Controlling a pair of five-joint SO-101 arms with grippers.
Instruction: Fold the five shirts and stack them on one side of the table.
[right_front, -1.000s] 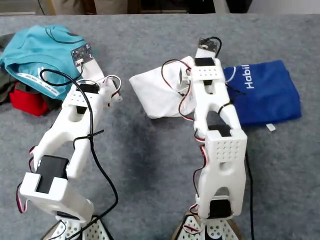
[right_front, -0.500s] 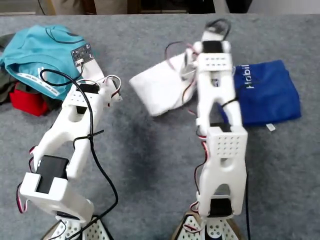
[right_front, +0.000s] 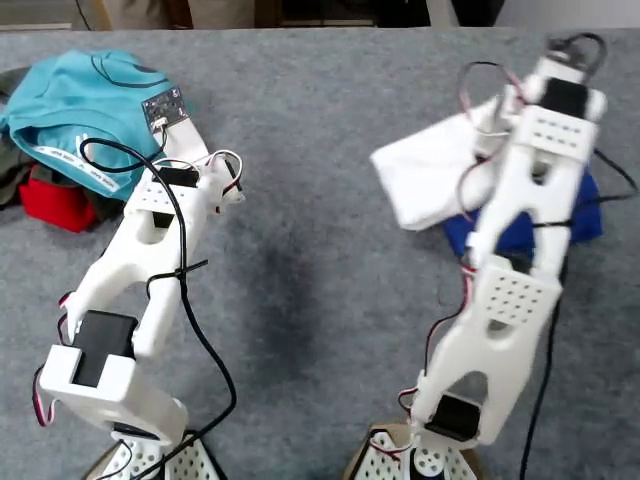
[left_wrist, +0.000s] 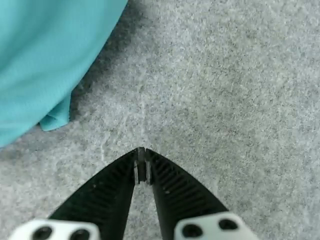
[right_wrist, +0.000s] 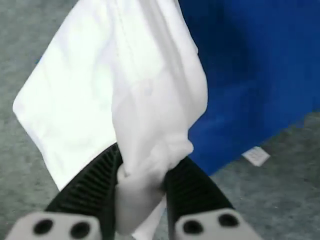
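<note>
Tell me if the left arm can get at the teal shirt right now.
Probably yes: the left gripper, shut and empty, sits just beside the teal shirt, only bare table between them.

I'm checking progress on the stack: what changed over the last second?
The right end effector closed on the white shirt and swung it rightward from the middle of the table until it hangs partly over the blue shirt. The left end effector stayed shut beside the teal shirt. The teal shirt and the blue shirt did not shift.
</note>
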